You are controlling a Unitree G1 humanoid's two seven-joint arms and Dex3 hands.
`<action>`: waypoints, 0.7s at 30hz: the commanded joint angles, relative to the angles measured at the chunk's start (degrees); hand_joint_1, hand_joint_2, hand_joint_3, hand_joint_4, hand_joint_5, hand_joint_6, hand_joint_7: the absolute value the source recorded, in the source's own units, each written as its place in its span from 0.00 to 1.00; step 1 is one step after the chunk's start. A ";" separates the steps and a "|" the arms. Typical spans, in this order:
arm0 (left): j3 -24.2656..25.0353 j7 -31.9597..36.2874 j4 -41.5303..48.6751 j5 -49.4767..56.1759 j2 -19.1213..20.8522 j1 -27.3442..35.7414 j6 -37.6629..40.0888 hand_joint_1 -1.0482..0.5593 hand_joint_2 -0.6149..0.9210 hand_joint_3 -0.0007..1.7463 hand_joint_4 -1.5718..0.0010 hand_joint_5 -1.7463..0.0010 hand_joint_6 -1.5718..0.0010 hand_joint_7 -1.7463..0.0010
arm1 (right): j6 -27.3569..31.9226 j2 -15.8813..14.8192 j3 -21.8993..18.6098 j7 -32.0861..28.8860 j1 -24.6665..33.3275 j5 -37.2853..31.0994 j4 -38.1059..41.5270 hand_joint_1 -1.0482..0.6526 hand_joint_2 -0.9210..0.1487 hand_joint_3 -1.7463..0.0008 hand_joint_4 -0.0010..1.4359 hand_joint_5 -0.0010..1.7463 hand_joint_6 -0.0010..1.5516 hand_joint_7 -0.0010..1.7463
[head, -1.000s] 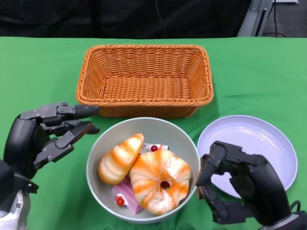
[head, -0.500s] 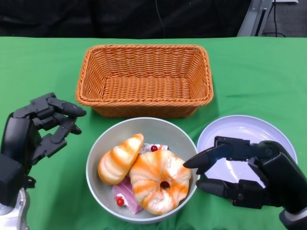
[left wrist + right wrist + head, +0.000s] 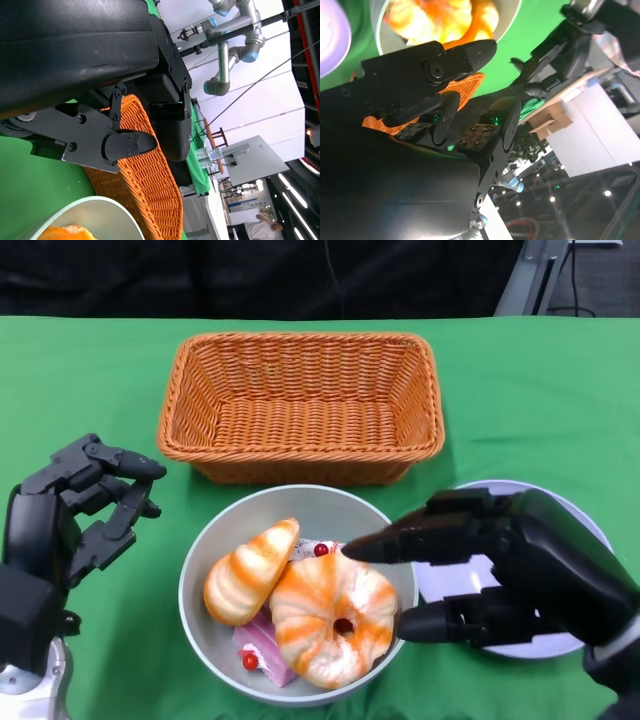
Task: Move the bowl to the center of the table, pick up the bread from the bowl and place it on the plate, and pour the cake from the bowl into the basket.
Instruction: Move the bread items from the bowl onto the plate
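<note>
Holding: bowl carries two pieces of bread above cake (mostly covered).
Position: bowl sits mid-worktop, just before the basket; plate beside it.
Right hand: fingers apart, empty, reaching over the bowl rim above the round bread.
Left hand: fingers closed, empty, clear of the bowl.
</note>
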 commanded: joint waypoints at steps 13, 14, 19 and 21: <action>0.13 3.44 4.40 2.01 0.84 -2.07 -2.54 0.57 0.97 0.25 0.53 0.15 0.50 0.37 | 3.10 2.33 7.22 -9.55 -10.78 -13.87 6.96 0.25 0.09 1.00 0.58 0.09 0.52 0.01; 0.15 3.43 4.60 1.99 0.90 -2.14 -2.67 0.57 0.97 0.25 0.53 0.15 0.50 0.37 | 3.42 2.96 8.08 -10.23 -11.80 -14.58 8.49 0.26 0.08 1.00 0.58 0.09 0.52 0.01; 0.31 2.81 4.75 1.10 0.77 -2.23 -2.66 0.56 0.97 0.25 0.52 0.15 0.50 0.37 | 3.75 4.15 10.68 -12.28 -14.48 -15.48 13.06 0.26 0.08 1.00 0.58 0.08 0.52 0.01; 0.36 2.88 4.70 0.96 0.80 -2.28 -2.33 0.55 0.97 0.24 0.52 0.15 0.50 0.37 | 3.38 4.89 11.95 -14.05 -15.74 -16.38 16.16 0.26 0.07 1.00 0.59 0.08 0.52 0.01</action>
